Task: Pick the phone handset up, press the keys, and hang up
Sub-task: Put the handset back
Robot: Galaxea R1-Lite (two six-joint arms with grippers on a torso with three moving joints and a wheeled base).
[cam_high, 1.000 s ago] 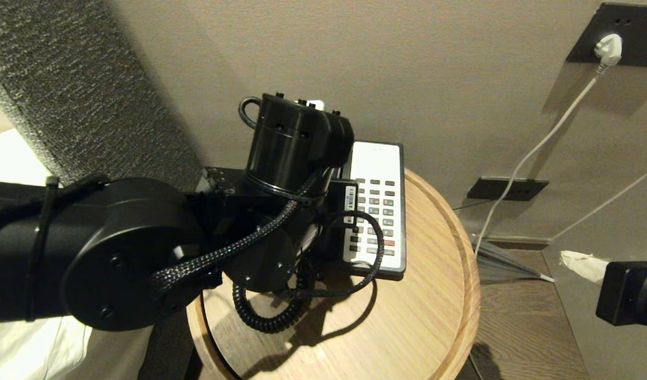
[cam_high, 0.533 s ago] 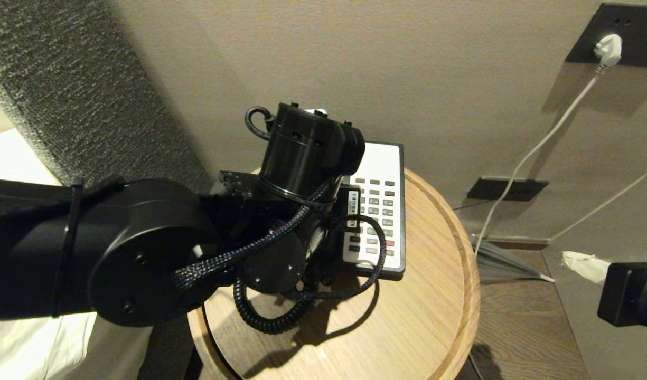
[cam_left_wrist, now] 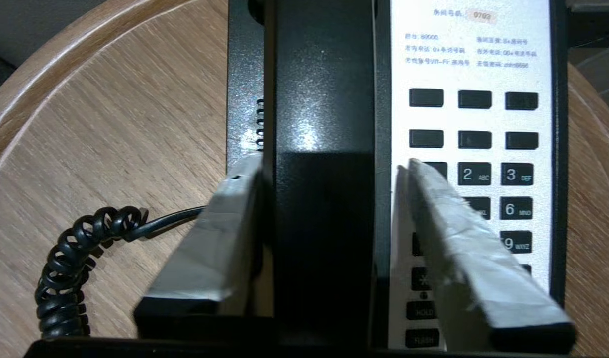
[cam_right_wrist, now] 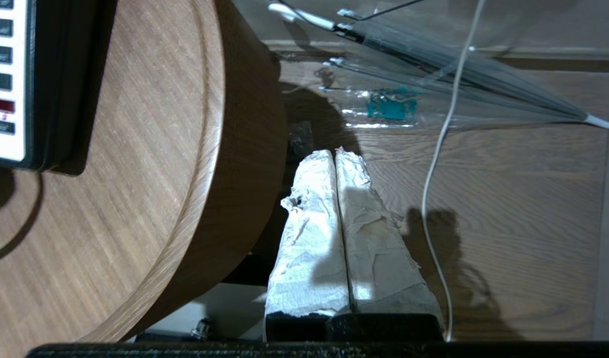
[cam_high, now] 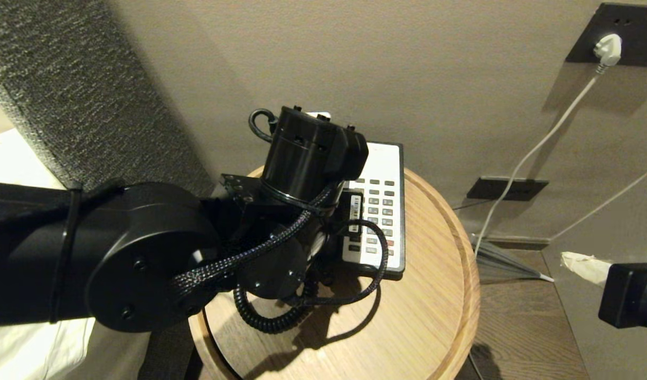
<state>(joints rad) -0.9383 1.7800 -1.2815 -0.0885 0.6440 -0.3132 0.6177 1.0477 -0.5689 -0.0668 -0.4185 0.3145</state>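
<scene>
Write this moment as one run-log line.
left gripper: open, straddling phone handset | handset: on base | keys: unpressed | right gripper: shut, parked

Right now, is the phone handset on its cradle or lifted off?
On the cradle. The phone handset lies flat along the phone base beside the keys, and the left gripper straddles it, fingers apart.

We're in a hotel bedroom: room-number phone base (cam_left_wrist: 478, 49) on a round bedside table (cam_high: 434, 316), white bedding (cam_high: 6, 169) beside it.
</scene>
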